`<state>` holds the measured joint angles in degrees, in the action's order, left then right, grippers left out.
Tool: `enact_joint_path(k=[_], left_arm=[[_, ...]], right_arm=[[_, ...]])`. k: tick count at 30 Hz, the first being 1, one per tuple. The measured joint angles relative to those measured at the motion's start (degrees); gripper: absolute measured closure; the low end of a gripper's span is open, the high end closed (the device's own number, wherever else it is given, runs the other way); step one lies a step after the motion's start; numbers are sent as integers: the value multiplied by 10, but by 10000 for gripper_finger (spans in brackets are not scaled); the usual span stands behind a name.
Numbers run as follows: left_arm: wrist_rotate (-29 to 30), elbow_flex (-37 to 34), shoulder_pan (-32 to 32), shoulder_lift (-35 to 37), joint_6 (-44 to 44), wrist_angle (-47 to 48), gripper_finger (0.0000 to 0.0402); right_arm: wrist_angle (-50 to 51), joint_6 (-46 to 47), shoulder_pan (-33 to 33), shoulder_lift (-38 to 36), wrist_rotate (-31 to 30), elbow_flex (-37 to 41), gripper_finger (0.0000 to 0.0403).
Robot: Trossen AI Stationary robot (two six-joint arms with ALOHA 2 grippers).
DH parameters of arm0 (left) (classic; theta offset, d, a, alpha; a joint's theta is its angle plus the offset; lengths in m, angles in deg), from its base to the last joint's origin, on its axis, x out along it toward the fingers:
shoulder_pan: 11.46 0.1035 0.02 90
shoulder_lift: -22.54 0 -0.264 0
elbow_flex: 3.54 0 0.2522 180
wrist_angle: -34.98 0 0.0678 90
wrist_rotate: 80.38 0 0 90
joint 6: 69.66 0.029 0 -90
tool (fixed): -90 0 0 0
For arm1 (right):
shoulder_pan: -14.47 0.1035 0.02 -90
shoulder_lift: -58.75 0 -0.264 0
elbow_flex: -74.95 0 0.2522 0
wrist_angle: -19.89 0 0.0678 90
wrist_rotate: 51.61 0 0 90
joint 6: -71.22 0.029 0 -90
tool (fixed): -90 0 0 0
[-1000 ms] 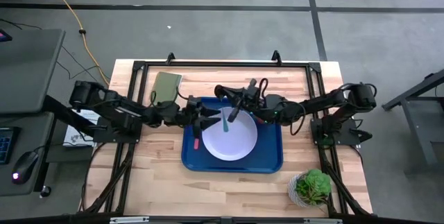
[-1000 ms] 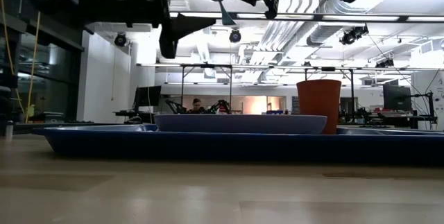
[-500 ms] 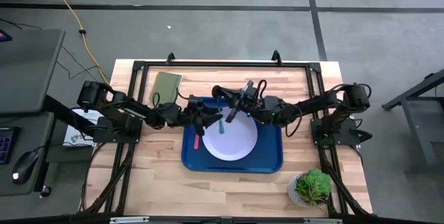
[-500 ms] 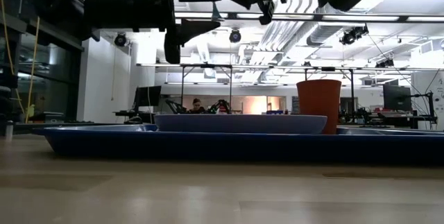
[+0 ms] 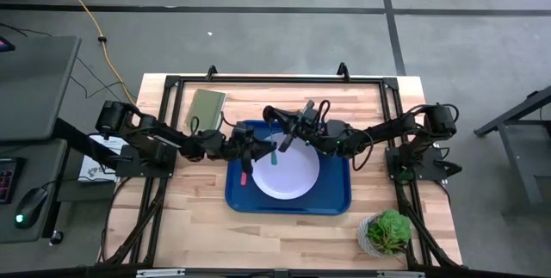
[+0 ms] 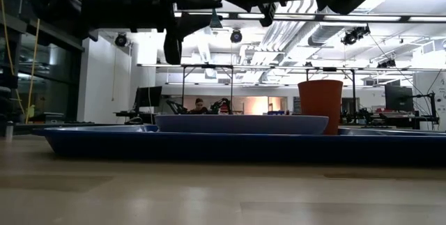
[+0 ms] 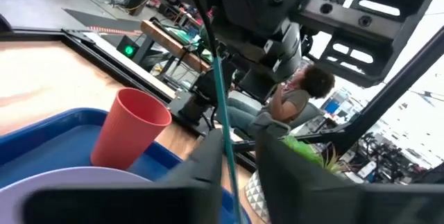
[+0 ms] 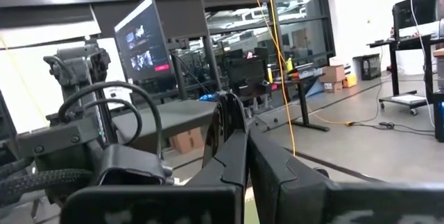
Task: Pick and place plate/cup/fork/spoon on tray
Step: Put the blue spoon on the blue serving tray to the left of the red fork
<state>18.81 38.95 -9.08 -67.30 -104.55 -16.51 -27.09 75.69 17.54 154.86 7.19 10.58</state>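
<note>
The blue tray (image 5: pixel 336 200) holds the lavender plate (image 5: pixel 288 179) and the red cup (image 6: pixel 320 106), which stands upright beside the plate. The pink fork (image 5: pixel 244 175) lies on the tray's left side. Above the tray's far left part, the teal spoon (image 7: pixel 220 92) hangs from my right gripper (image 5: pixel 287 139), which is shut on it. My left gripper (image 7: pixel 241 151) reaches in level from the left. Its fingers stand close on either side of the spoon's handle, with a small gap showing. My right gripper holds the spoon by its upper end (image 7: pixel 216 52), where the black bowl shows at the gripper's fingertips. The teal handle hangs down from it, tilted a little, clear of the tray and plate. Whether my left gripper's fingers (image 7: pixel 208 158) touch the handle, I cannot tell.
An olive-green pad (image 5: pixel 207 106) lies at the table's far left. A potted plant (image 5: pixel 387 232) stands at the near right corner. A person (image 7: pixel 305 92) sits in the room beyond the table. Bare wood shows along the near edge.
My left gripper has hardly moved beside the hanging spoon, and its fingers have drawn in around the handle. My right gripper has kept the spoon hanging over the tray, almost still.
</note>
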Motion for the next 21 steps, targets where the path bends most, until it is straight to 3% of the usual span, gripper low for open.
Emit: enact_joint_path(k=[3, 14, 17, 21], left_arm=[[0, 0, 2, 0, 9, 2, 390], [-18, 0, 19, 8, 36, 42, 401], [-19, -11, 26, 22, 36, 45, 401], [-6, -36, 37, 48, 36, 45, 402]], right_arm=[[2, 0, 0, 0, 1, 0, 403], [57, -21, 0, -25, 0, 0, 397], [130, -18, 0, -63, -5, 0, 367], [228, -22, 11, -107, -66, 0, 302]])
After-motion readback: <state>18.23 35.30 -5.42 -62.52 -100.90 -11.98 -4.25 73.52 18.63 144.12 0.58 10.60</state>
